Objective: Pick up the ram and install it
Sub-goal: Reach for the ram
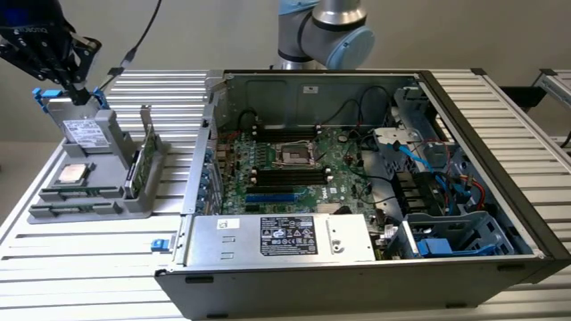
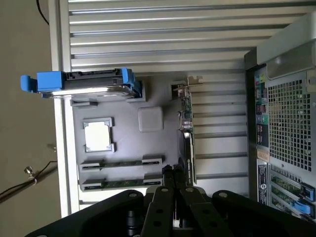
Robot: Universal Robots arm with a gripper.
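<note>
Wrist view: hovering, claw (image 2: 174, 173) pressed together and empty, just beside ram (image 2: 121, 163); judging best: centring over stick, squaring to its long edges.

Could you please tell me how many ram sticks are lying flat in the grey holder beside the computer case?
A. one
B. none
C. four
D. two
D: a first ram stick and a second ram stick lie parallel in the grey holder, close to the processor chip.
</note>
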